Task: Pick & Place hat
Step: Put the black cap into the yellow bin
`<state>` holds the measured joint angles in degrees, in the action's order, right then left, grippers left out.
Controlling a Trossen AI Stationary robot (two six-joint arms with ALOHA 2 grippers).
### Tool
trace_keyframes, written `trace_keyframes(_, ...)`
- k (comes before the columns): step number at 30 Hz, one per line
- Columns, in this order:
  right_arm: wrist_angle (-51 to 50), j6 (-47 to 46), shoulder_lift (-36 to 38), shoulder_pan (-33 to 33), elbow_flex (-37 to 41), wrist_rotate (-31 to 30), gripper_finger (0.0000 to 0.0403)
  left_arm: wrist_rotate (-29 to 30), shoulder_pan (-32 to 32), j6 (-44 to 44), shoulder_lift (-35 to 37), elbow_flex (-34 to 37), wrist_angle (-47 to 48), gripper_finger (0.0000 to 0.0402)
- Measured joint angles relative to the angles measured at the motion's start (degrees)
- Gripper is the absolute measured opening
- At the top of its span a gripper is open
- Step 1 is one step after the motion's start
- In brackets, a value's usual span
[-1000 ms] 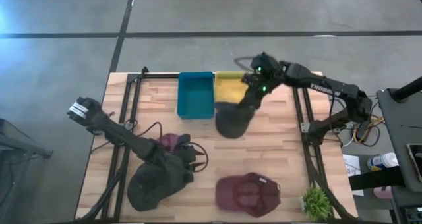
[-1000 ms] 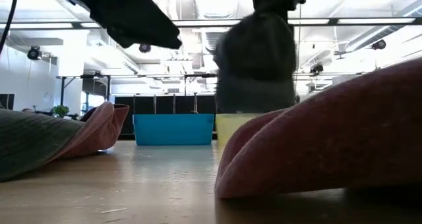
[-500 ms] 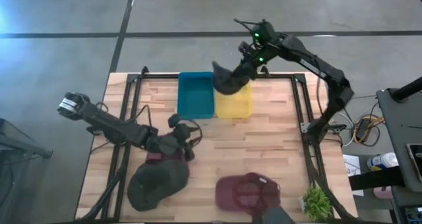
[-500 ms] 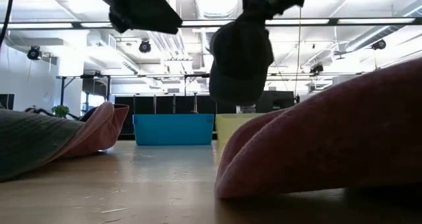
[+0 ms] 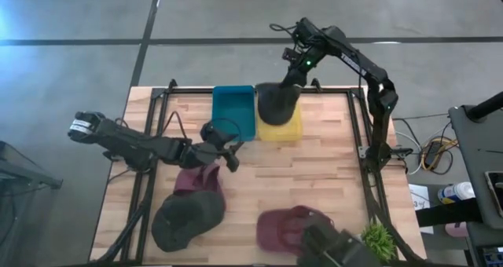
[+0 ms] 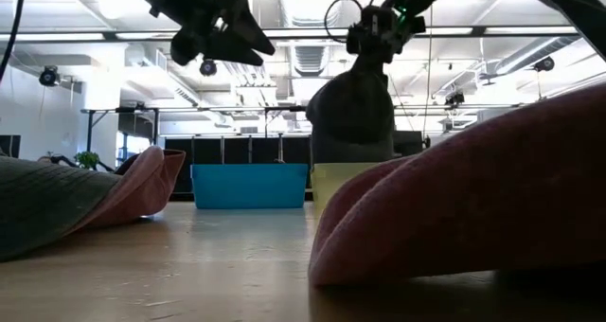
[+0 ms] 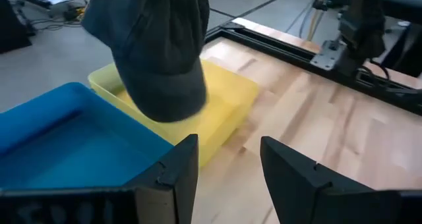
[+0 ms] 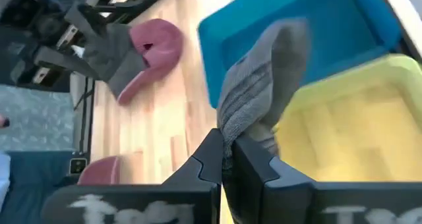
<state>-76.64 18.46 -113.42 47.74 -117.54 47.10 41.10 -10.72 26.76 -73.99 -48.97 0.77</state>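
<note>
A dark grey hat (image 5: 277,102) hangs over the yellow bin (image 5: 284,129) at the table's far edge, with my right gripper (image 5: 295,67) shut on its top. In the low view the hat (image 6: 352,118) reaches down to about the yellow bin's rim (image 6: 327,169). My left gripper (image 5: 229,155) stands open and empty above the table's middle, near the blue bin (image 5: 233,111). Its fingers point at the hat (image 7: 158,46). A pink hat (image 5: 196,181), another dark hat (image 5: 187,220) and a maroon hat (image 5: 291,226) lie on the table. My right gripper pinches a bunched fold of the grey hat's cloth (image 8: 245,128) between its two fingers (image 8: 212,159), at the hat's upper end. The fingers slant down from the table's far side. The hat hangs slack below them over the yellow bin (image 8: 343,132). Whether it touches the bin I cannot tell.
The blue bin (image 7: 66,132) sits against the yellow bin's left side. Black rails (image 5: 365,133) run along the table's left and right sides. A small green plant (image 5: 377,239) stands at the near right corner. Bare wood (image 5: 314,173) lies between the bins and the near hats.
My right gripper has carried the grey hat toward the table's far edge, from in front of the bins to over the yellow bin, where it now hangs. My left gripper, still open, has risen from the hats at the near left and swung toward the bins.
</note>
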Motion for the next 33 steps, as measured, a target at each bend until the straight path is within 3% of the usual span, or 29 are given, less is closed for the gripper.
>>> trace_keyframes(6,-1.80,-0.26,-3.83,1.04,0.48,-0.16,0.0013,0.07,1.55,0.01,0.00,0.00,0.12,0.0158)
trace_keyframes(13,-3.99,0.97,-5.89,0.83,1.18,9.31,0.0013,0.07,1.73,0.00,0.00,0.00,0.20,0.0158)
trace_keyframes(23,-4.03,-1.36,-5.19,0.90,1.92,7.66,0.0013,0.08,1.73,-0.09,0.00,0.00,0.21,0.0158)
trace_keyframes(33,0.91,-0.04,-7.92,0.92,8.71,7.22,0.0019,0.07,1.71,-0.06,0.00,0.02,0.31,0.0158)
